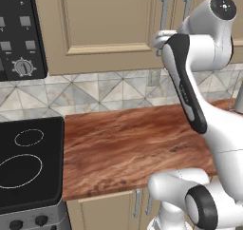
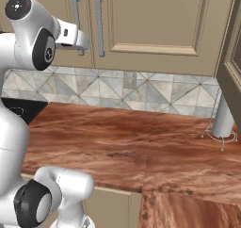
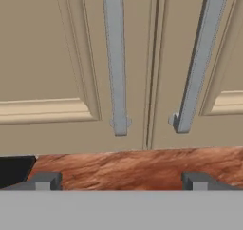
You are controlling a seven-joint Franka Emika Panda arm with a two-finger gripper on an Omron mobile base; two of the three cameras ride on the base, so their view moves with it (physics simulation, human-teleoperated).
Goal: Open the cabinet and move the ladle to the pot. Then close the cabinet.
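The cabinet (image 1: 104,24) hangs on the wall above the counter, and both its tan doors are shut. Its two long silver bar handles (image 3: 116,58) (image 3: 197,62) stand side by side in the hand view, one on each side of the door seam. My gripper (image 3: 121,181) faces them from close by, level with their lower ends. It is open, its two dark fingertips (image 3: 45,180) wide apart with nothing between them. In the base views my gripper (image 1: 160,38) (image 2: 79,41) is raised just in front of the handles (image 2: 99,24). The ladle and the pot are out of view.
A wooden counter (image 1: 133,143) runs below the cabinet, with a tiled backsplash and a wall outlet (image 2: 129,79). A black cooktop (image 1: 28,162) lies at the left under a dark control panel (image 1: 19,29). A grey post (image 2: 225,118) and a tan panel (image 2: 231,57) stand at the right.
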